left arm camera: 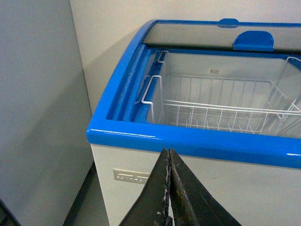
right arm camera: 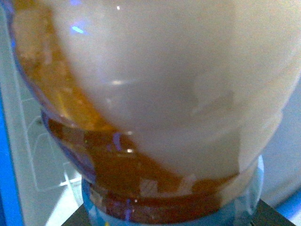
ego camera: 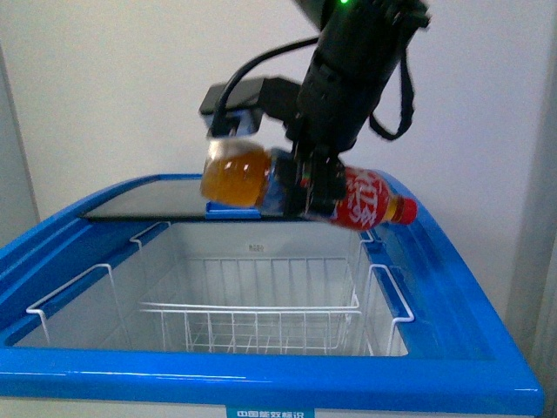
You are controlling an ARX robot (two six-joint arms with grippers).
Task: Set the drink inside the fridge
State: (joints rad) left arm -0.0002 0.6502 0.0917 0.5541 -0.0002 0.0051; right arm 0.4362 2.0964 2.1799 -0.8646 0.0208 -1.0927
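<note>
**Front view.** The right gripper [ego camera: 318,190] grasps a bottle [ego camera: 237,174] of amber drink about its middle. It holds the bottle sideways above the open fridge [ego camera: 261,380], base to the left and red cap to the right. The bottle appears to hang over the far part of the opening, not touching the blue rim. The glass lid [ego camera: 161,200] sits at the far end. White wire baskets hang inside, from the left and right rims.

**Left wrist view.** The left gripper [left arm camera: 168,160] is clenched, its 2 fingers [left arm camera: 188,197] pressed together with nothing between them, near the fridge's near left corner.

**Right wrist view.** The bottle fills the blurred frame.
</note>
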